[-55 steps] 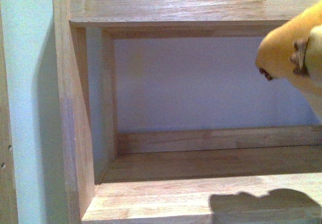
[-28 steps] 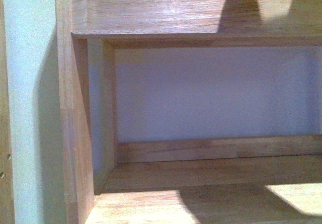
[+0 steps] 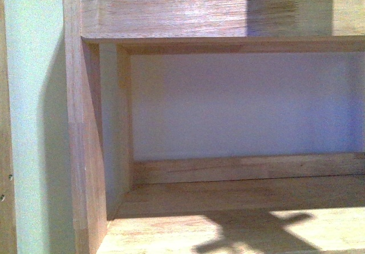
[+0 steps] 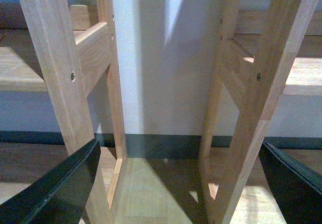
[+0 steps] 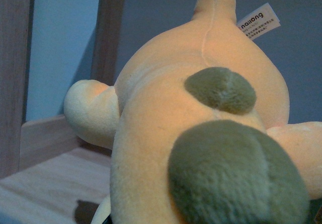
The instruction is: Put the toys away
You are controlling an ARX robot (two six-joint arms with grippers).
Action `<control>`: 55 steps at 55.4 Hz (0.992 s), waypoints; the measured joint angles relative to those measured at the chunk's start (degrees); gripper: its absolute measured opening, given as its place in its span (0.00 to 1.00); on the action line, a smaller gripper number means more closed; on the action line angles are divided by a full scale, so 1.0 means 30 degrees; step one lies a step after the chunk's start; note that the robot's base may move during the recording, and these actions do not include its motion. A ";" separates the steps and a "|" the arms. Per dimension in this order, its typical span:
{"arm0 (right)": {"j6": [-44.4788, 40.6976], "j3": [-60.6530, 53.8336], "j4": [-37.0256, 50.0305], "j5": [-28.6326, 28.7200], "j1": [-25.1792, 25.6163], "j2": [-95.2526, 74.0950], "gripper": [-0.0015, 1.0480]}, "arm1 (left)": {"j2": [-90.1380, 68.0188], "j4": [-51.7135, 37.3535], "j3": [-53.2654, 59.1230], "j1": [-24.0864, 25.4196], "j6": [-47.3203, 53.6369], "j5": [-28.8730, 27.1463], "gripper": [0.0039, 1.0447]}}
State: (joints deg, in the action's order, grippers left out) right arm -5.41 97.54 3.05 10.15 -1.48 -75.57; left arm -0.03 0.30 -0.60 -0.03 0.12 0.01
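Note:
The plush toy [image 5: 201, 133] fills the right wrist view: a soft orange-yellow body with two grey-brown patches, a paler limb on one side and a white label [image 5: 258, 21]. My right gripper is shut on it, and its fingers are hidden behind the plush. The toy hangs just above a wooden shelf board [image 5: 45, 189]. In the front view neither the toy nor an arm shows, only their shadow [image 3: 251, 237] on the lower shelf. My left gripper [image 4: 181, 183] is open and holds nothing; its dark fingers [image 4: 60, 189] stand wide apart, low down and facing the shelf legs.
The front view shows a wooden shelf unit with an upper board [image 3: 188, 14], a lower board [image 3: 171, 231], a left side panel [image 3: 82, 151] and a pale back wall. In the left wrist view, two wooden leg frames [image 4: 60, 83] [image 4: 256, 93] stand before a white wall and dark skirting.
A second ago the toy showed at the right edge of the front view; it has since left that view. Its shadow on the shelf boards has shifted.

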 joint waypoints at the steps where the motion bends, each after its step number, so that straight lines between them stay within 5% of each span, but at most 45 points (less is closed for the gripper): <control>1: 0.0007 0.0364 -0.0146 -0.0058 -0.0080 -0.0248 0.18 | 0.0000 0.0000 0.0000 0.0000 0.0000 0.0000 0.95; 23: 0.4182 1.3049 -0.6878 0.0379 -0.2477 -0.9253 0.18 | 0.0000 0.0000 0.0000 0.0000 0.0000 0.0000 0.95; 55: 0.9267 2.2141 -1.1307 0.2091 -0.2594 -1.5220 0.18 | 0.0000 0.0000 0.0000 0.0000 0.0000 0.0000 0.95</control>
State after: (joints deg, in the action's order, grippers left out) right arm 22.39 163.96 -30.87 16.43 -9.26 -121.23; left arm -0.03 0.30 -0.60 -0.03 0.12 0.01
